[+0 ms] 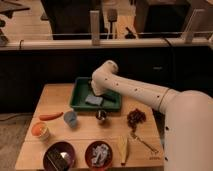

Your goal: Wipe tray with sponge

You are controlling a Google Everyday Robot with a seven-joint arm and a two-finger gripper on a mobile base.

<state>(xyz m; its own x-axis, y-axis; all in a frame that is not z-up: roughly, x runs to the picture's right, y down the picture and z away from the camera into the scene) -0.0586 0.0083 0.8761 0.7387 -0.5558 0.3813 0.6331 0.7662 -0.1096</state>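
A: Sponge first. Where do we place it?
B: We see the sponge [93, 100] lying flat inside the tray [79, 96], near the tray's front wall, about mid-width.
A: And the gripper?
B: We mark the gripper [92, 91] over the tray, right above the sponge, at the end of the white arm [131, 90] that reaches over the tray's right side. It's mostly hidden by the wrist, so we can't tell its state, or whether it touches the sponge.
A: The tray itself?
B: Dark green, on the wooden table [54, 96], towards the far edge.
A: What's around the tray?
B: In front of the tray we log a small dark round object [101, 115]. Front-left of the tray, a light blue cup [70, 118], an orange carrot-like piece [51, 116] and an orange cup [40, 130]. Front-right of the tray, a dark reddish cluster [135, 117]. Well in front of the tray, two reddish bowls [59, 157] [100, 152] and a pale yellow piece [123, 149].
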